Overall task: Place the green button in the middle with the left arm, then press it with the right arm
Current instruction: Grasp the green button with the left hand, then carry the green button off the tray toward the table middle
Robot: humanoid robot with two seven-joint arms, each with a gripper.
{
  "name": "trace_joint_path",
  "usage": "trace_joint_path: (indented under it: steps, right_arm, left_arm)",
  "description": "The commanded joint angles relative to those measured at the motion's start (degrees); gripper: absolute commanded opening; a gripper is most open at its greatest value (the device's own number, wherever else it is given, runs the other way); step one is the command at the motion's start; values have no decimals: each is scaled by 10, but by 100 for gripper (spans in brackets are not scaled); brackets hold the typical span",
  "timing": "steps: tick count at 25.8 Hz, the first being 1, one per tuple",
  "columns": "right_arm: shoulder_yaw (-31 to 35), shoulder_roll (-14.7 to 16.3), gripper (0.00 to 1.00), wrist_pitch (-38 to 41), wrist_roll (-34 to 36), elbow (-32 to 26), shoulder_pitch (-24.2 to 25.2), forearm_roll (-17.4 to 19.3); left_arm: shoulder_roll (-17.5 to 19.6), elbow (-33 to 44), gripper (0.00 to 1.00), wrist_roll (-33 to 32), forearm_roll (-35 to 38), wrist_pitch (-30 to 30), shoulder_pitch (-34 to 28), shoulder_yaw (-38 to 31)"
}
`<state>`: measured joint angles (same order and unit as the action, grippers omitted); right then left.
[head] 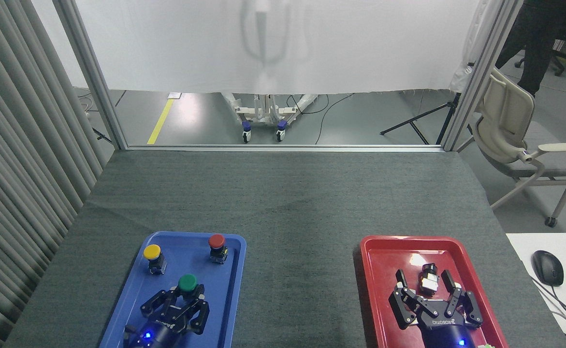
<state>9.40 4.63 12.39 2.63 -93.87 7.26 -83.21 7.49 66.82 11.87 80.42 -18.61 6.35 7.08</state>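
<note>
The left tray [224,270] is the landmark; it lies on the worktop [283,193] near the front edge. Inside it, one button [152,258] stands in the far left corner and a second button [217,247] in the far right corner. The green button [187,285] is nearer the front, between these two, with the left gripper [182,305] around it. To the right of the tray lies the middle [302,270], and beyond that the right tray [374,290]. In the right tray a small part [428,280] lies between the spread jaws of the right gripper [426,282]. Further right a mouse [547,267] lies on a side desk [529,241].
</note>
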Motion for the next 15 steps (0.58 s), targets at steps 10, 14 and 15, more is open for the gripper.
trace_joint_path:
  steps: [10,14,15]
  right_arm:
    - [-1,1,100,1,-1,3,0,0]
    - [-1,4,100,2,-1,4,-1,1]
    - [-1,4,100,3,-1,4,0,1]
  left_arm:
    - [-124,-172,0,-4,14,-21,164,130]
    - [-136,-209,0,-6,18,9,188,160]
    - [-136,-216,0,-10,17,14,195,172]
